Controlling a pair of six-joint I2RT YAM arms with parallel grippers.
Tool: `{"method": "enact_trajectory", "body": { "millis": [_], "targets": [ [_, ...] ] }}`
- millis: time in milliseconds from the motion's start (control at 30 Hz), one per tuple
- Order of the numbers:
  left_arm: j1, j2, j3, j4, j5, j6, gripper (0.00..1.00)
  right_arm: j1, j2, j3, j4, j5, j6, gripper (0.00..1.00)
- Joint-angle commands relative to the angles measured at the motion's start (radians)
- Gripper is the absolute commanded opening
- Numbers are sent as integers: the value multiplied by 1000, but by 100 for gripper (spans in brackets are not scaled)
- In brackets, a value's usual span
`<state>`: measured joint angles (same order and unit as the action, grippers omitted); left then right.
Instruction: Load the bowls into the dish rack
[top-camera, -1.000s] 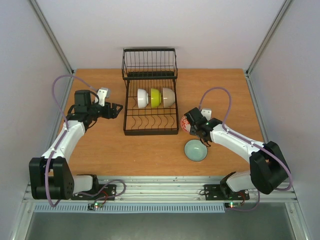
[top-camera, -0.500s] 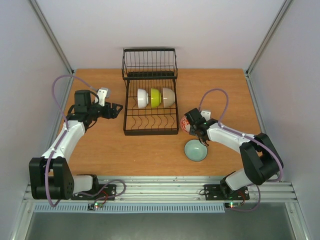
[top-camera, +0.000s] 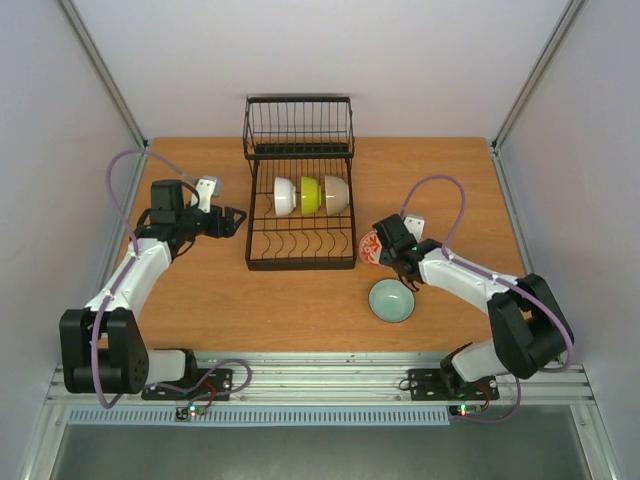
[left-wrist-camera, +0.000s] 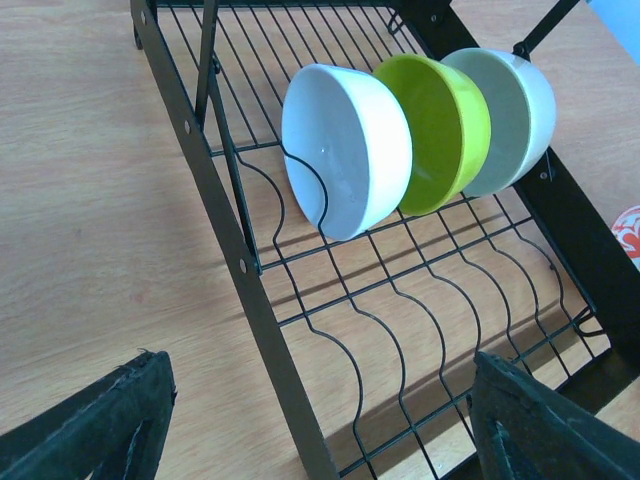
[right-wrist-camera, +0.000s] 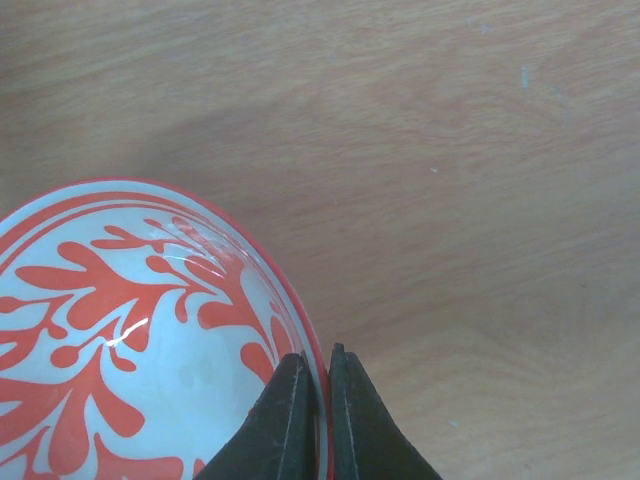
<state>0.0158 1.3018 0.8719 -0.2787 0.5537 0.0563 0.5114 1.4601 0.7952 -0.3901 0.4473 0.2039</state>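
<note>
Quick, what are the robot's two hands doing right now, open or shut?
Left gripper: open, holding nothing.
Right gripper: shut on the rim of the red-patterned bowl.

Left arm (top-camera: 125, 280): white rounded link shells, black joints, black blocky shoulder at 8 o'clock.
Right arm (top-camera: 465, 280): same white-and-black build, at 4 o'clock.
Cables (top-camera: 109, 185): a purple hose loops above each arm.
Left fingers (left-wrist-camera: 105, 425): matte black wedges, rough-edged.
Right fingers (right-wrist-camera: 285, 415): slim black tapered blades.
Base lights (top-camera: 190, 411): green and red.
</note>
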Motion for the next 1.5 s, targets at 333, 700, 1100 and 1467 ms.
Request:
{"method": "enact_trajectory", "body": {
  "millis": [333,700,1100,1467],
  "targets": [
    [-11,4,47,-19,33,14,81,110,-262,75,-54,53,-119,1],
    [-65,-14,50,-57,79,50,82,292,99,369,67,6,-166,1],
    [-83,-12,50,-65,74,66,82,370,315,614,99,-90,-187,1],
    [-89,-10,49,-66,63,71,79,428,394,730,88,-91,-241,1]
  ]
}}
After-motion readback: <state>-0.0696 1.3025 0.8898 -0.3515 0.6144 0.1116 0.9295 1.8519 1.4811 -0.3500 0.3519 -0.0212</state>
